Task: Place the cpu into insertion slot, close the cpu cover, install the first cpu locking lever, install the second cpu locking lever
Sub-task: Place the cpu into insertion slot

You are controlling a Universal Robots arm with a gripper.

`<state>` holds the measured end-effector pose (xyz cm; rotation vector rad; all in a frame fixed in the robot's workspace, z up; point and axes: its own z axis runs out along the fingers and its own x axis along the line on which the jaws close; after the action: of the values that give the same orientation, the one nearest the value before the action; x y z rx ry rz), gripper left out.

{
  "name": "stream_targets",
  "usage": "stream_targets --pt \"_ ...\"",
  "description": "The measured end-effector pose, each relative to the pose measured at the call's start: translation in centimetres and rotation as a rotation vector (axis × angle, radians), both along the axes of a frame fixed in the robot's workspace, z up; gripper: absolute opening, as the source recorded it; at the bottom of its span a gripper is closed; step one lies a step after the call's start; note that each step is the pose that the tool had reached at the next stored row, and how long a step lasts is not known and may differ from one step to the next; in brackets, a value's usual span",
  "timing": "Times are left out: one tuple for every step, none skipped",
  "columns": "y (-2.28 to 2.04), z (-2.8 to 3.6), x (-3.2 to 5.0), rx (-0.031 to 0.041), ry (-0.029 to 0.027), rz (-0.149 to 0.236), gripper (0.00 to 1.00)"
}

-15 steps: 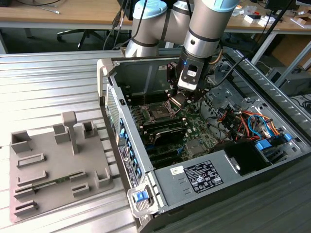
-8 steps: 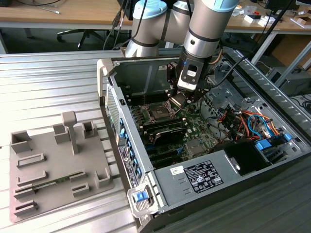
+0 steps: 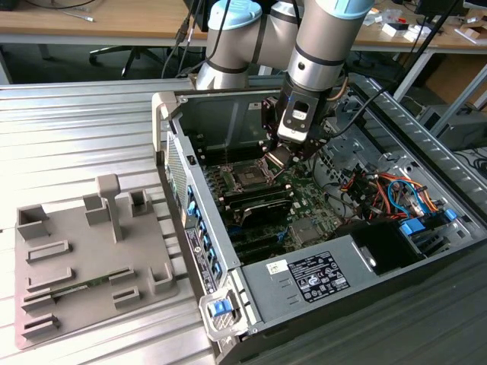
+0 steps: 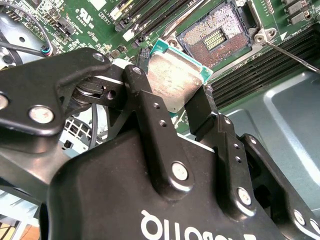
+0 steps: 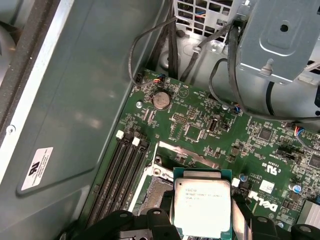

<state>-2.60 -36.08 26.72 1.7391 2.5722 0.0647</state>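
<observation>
My fingers (image 4: 147, 105) hold the chip (image 4: 172, 75) tight by two sides, and the open slot (image 4: 220, 35) lies just beside it, lower down on the green board (image 4: 95, 15).

In end effector (image 4: 167, 94) sits cpu (image 5: 201, 205), over mobo (image 5: 200, 125), just beside socket (image 4: 220, 32). That mobo lies in case (image 3: 221, 114); tray (image 3: 68, 258) on counter (image 3: 84, 122), exterior view's left of case.
</observation>
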Motion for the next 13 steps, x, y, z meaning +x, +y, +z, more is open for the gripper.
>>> stream_targets --pt "0.00 0.00 0.00 0.0000 0.0000 -0.001 0.54" --pt "0.00 0.00 0.00 0.0000 0.0000 -0.002 0.54" --pt "0.00 -0.01 0.00 0.0000 0.0000 -0.005 0.54" --pt "0.00 -0.04 0.00 0.0000 0.0000 -0.014 0.54" --pt "0.00 -0.06 0.00 0.0000 0.0000 -0.019 0.54" --pt "0.00 -0.07 0.00 0.0000 0.0000 -0.023 0.54" --pt "0.00 -0.08 0.00 0.0000 0.0000 -0.028 0.54" --pt "0.00 -0.10 0.00 0.0000 0.0000 -0.033 0.54" --pt "0.00 -0.11 0.00 0.0001 0.0000 -0.036 0.54" --pt "0.00 -0.11 0.00 0.0001 0.0000 -0.038 0.54" --pt "0.00 -0.12 0.00 0.0000 0.0000 -0.039 0.54" --pt "0.00 -0.12 0.00 0.0000 0.0000 -0.040 0.54" --pt "0.00 -0.13 0.00 0.0000 0.0000 -0.041 0.54"
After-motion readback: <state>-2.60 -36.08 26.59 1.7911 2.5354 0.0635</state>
